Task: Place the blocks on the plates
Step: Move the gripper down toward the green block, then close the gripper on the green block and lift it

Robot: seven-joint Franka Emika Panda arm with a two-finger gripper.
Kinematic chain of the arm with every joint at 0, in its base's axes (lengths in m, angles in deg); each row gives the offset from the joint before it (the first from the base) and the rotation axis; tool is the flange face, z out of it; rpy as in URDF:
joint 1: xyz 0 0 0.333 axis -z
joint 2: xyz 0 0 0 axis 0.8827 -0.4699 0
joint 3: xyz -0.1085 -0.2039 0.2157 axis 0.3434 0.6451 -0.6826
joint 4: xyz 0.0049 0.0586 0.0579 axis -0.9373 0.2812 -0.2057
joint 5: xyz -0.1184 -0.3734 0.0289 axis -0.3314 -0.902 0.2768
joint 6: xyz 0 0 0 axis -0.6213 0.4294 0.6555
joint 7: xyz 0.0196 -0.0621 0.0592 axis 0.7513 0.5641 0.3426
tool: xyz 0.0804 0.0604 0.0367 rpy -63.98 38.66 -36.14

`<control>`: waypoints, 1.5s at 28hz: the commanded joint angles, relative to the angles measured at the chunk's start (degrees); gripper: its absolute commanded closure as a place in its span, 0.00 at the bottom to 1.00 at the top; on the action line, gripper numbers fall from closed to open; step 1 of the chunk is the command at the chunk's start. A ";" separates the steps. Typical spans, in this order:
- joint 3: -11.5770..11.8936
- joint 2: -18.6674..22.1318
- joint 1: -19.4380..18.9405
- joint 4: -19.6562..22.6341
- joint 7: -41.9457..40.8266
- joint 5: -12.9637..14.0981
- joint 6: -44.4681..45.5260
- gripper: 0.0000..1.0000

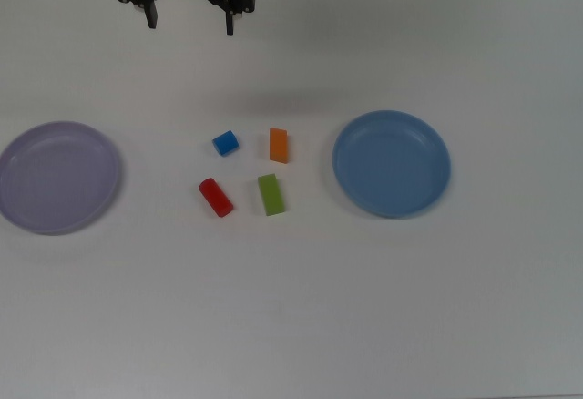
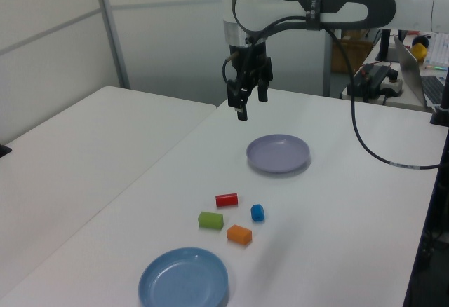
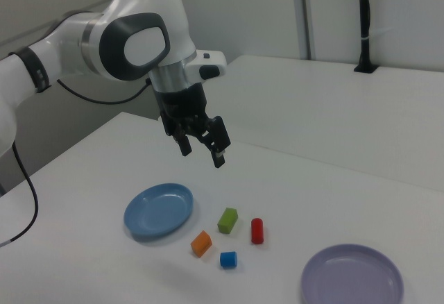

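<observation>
Blocks: four, lying on the desk point(image 1: 364, 308) between the plates — blue cylinder point(image 1: 225, 142), red cylinder point(image 1: 216, 197), orange bar point(image 1: 279, 145), green bar point(image 1: 271, 194); none sits on a plate yet.
Plates: two, both empty; lavender plate point(image 1: 58, 177) on the top view's left of the cluster, blue plate point(image 1: 391, 163) on the top view's right.
Gripper point(image 1: 190, 23): one, well above the desk beyond the cluster, fingers spread apart, holding nothing; likely poised for a first pick.

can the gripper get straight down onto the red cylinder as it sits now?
Probably yes. The gripper hangs open above the table, holding nothing. The red cylinder lies apart from the green bar and the blue cylinder, with nothing over it.
</observation>
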 commanded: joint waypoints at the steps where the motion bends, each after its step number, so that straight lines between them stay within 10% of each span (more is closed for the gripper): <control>1: 0.07 -0.89 0.22 0.38 -1.19 3.40 0.49 0.00; 42: -0.02 -21.29 -7.16 10.40 -2.60 -2.28 -32.03 0.10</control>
